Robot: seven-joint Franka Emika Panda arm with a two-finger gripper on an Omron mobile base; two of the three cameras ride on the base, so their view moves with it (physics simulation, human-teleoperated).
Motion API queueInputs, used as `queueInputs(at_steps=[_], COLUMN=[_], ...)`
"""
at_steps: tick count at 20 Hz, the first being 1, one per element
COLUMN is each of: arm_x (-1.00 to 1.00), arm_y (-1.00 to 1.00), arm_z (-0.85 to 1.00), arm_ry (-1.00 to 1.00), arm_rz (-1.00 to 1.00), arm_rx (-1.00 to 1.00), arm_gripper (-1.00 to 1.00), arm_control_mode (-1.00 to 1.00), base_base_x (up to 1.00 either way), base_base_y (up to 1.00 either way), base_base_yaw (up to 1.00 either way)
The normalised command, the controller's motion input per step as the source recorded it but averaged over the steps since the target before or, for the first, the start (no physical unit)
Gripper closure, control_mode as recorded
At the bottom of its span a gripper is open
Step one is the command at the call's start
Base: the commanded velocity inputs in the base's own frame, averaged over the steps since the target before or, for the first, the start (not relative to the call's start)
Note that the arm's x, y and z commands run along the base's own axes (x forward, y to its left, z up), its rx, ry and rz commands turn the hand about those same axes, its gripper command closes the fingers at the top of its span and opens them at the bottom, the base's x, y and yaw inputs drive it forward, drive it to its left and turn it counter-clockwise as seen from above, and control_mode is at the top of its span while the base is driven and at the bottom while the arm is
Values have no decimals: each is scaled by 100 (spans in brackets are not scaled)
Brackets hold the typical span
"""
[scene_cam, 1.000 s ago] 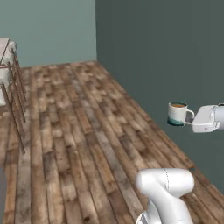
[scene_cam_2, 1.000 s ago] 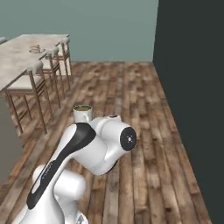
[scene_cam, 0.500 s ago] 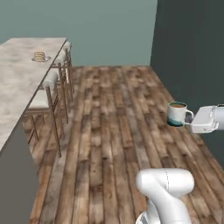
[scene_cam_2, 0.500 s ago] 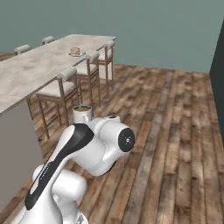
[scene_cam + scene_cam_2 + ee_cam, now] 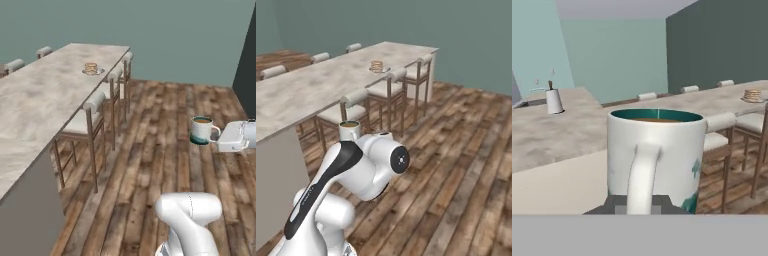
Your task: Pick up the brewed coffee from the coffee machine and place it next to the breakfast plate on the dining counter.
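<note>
The base has swung toward the dining counter (image 5: pixel 45 100); gripper (image 5: pixel 639 202) still pinches the brewed coffee (image 5: pixel 201 130).

Arm out level, fingers (image 5: pixel 614 204) clamped on mug (image 5: pixel 202 130) handle

The base turns, so both base views swing across the room. The dining counter (image 5: pixel 45 95), a sliver at the left edge of the left base view a second ago, now runs long across that view's left half, with its stools (image 5: pixel 87 117) in a row beside it. The breakfast plate (image 5: pixel 91 69), unseen there at first, now sits on the counter's far stretch. In the right base view the dark wall has slid out of frame.
</note>
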Motion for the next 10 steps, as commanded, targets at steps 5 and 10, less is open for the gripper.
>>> queueInputs(at_steps=[5, 10], arm_x=[0, 0], arm_y=[0, 0], arm_z=[0, 0], arm_ry=[0, 0], arm_rz=[0, 0], arm_rx=[0, 0], arm_gripper=[100, 100], arm_control_mode=[100, 100], base_base_x=[100, 100], base_base_y=[-68, -72], base_base_yaw=[35, 34])
